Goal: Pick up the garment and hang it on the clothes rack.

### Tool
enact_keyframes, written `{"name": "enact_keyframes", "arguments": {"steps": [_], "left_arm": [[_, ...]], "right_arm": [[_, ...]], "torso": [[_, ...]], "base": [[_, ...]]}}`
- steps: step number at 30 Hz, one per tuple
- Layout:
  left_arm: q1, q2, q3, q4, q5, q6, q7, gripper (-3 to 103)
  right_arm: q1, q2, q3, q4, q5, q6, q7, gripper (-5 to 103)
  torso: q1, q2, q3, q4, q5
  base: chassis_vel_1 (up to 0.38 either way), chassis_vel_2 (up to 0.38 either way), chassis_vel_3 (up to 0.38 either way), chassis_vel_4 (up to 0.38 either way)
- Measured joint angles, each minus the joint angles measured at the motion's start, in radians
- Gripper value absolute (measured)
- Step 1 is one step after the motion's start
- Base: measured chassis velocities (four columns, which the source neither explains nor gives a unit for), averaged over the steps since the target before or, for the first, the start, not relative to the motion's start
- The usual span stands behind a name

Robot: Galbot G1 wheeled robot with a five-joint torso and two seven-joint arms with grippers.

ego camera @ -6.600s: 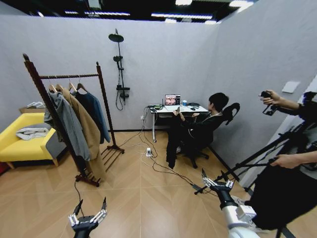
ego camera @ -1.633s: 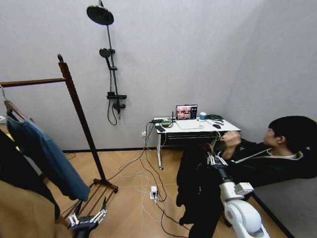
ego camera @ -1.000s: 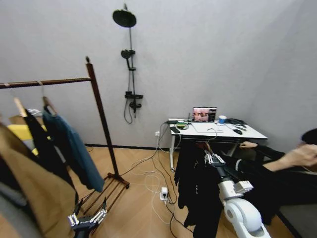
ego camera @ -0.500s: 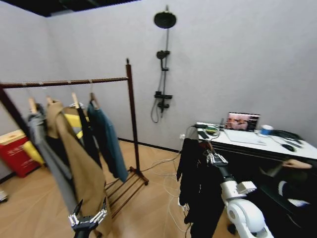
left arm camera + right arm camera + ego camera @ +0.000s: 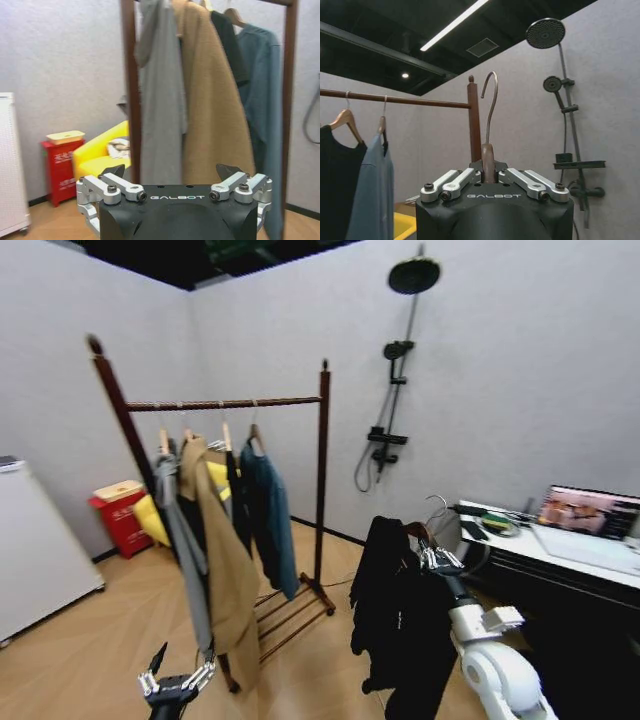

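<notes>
- Since half a second ago the head view has swung further left: the clothes rack (image 5: 322, 440) now stands whole ahead and left of the right end effector (image 5: 437, 560), and the desk has slid off to that end effector's right. That is the camera turning with the robot, not the rack moving.
- The black jacket (image 5: 395, 625) hangs straight down beneath the right end effector, clear of the floor and well apart from the rack.
- The right end effector is closed on the neck of the wooden hanger (image 5: 488, 161); its fingers (image 5: 451, 184) pinch in at either side, and the metal hook (image 5: 492, 100) rises above them, free.
- From the right wrist, the rack's bar (image 5: 395, 99) lies beyond the hook, with a knobbed post (image 5: 474, 125) just behind it.
- Already on the bar, left of the carried jacket: a teal jacket (image 5: 270, 510), a dark garment (image 5: 236, 502), a tan coat (image 5: 225, 570) and a grey one (image 5: 182, 540).
- The left end effector (image 5: 176, 680) waits low and open, holding nothing.
- By my judgement the pickup is done; with the rack now faced, the approach and hooking remain.
</notes>
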Motion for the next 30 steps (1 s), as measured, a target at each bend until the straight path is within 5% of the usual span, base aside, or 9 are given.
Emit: {"name": "enact_keyframes", "arguments": {"steps": [19, 30], "left_arm": [[0.000, 0.000, 0.000, 0.000, 0.000, 0.000, 0.000, 100], [0.000, 0.000, 0.000, 0.000, 0.000, 0.000, 0.000, 100]], "right_arm": [[0.011, -0.032, 0.015, 0.015, 0.001, -0.047, -0.027, 9], [0.026, -0.048, 0.004, 0.010, 0.006, -0.038, -0.047, 9]], "torso": [[0.000, 0.000, 0.000, -0.0002, 0.0000], [0.000, 0.000, 0.000, -0.0001, -0.0001]], "base": [[0.044, 0.044, 0.041, 0.039], [-0.131, 0.113, 0.130, -0.111]]}}
